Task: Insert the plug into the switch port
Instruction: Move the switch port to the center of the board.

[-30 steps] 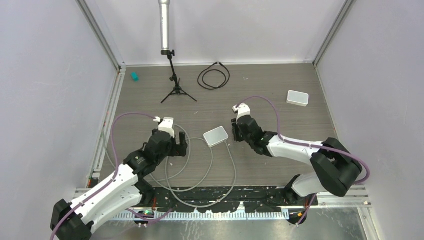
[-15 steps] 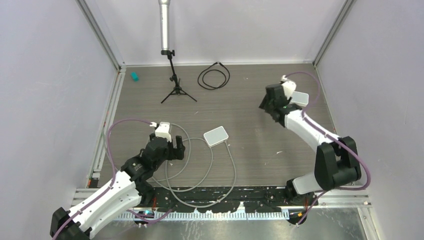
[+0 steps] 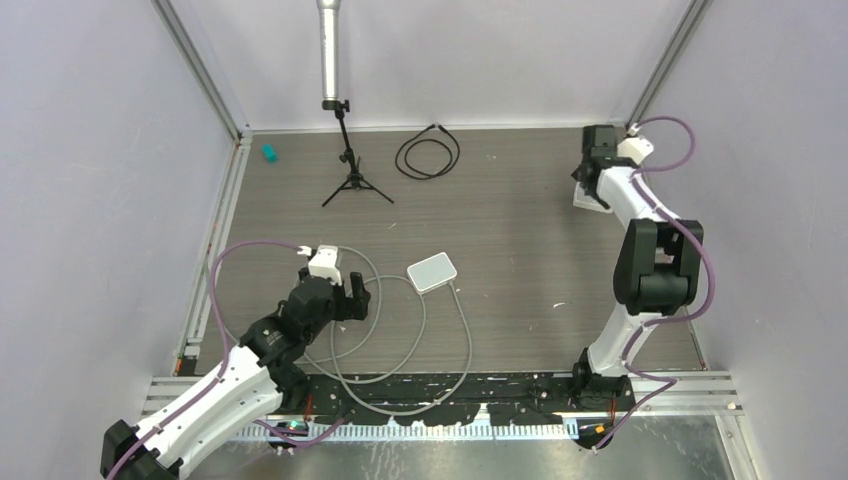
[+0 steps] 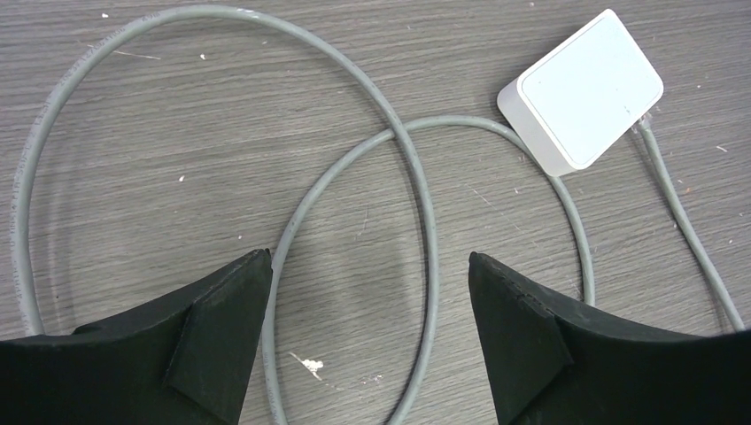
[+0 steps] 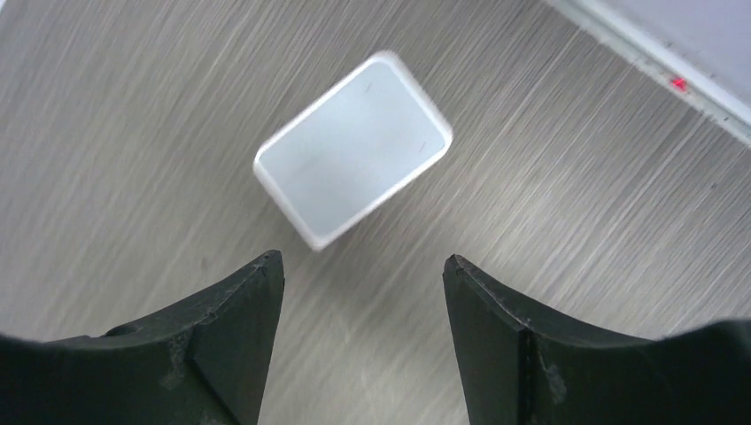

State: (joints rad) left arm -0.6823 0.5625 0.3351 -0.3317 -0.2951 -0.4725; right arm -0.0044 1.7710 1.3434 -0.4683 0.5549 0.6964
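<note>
While the left claw [image 4: 365, 259] and right claw [image 5: 363, 259] gape empty, snagging the cable [image 4: 416, 177] could drag the switch [image 4: 580, 88] askew.

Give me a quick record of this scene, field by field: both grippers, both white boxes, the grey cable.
left gripper: open, empty, above the looped grey cable
right gripper: open, empty, above the far white rectangular plastic box
centre white rectangular plastic box: lying flat, untouched
cable plug: at the centre box's edge; seated or not, cannot tell
</note>
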